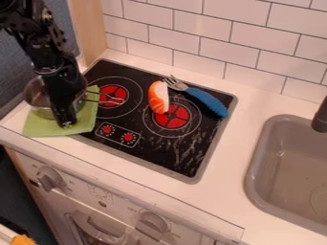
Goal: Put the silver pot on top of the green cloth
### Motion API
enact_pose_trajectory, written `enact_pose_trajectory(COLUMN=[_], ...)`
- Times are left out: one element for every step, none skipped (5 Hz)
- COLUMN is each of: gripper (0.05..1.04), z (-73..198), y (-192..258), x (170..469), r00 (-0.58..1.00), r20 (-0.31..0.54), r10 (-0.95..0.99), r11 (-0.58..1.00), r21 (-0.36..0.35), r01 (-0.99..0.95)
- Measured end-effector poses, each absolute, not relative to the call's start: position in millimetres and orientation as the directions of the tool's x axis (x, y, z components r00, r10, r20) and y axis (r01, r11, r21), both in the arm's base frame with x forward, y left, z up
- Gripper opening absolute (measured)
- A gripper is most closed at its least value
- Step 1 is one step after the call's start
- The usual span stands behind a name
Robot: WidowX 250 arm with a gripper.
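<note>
Well, pot [37,99] over cloth [41,126], print [133,209] near knob [153,224]

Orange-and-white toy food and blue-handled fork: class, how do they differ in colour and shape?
The toy food is orange and white; the fork has a blue handle.
The toy food is short and rounded; the fork is longer, with metal tines.
Both lie on the black stovetop.

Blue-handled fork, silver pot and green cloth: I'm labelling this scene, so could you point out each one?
Blue-handled fork [204,99]: camera view, on its handle.
Silver pot [38,98]: camera view, on the part left of the arm.
Green cloth [48,128]: camera view, on its bare near part.
</note>
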State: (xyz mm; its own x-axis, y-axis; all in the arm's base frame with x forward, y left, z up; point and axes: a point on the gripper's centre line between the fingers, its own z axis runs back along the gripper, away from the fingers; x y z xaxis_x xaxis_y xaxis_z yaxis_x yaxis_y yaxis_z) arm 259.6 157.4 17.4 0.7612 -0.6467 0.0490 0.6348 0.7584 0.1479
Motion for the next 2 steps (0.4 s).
enact_pose_trajectory(gripper=[0.878, 1.009], z=[24, 36], y=[154, 151], x=[259, 260], r00=[0.744, 0.721], r20=[0.059, 0.064], r10=[-0.666, -0.690], r11=[0.743, 0.721], r21=[0.142, 0.139], r01=[0.654, 0.678])
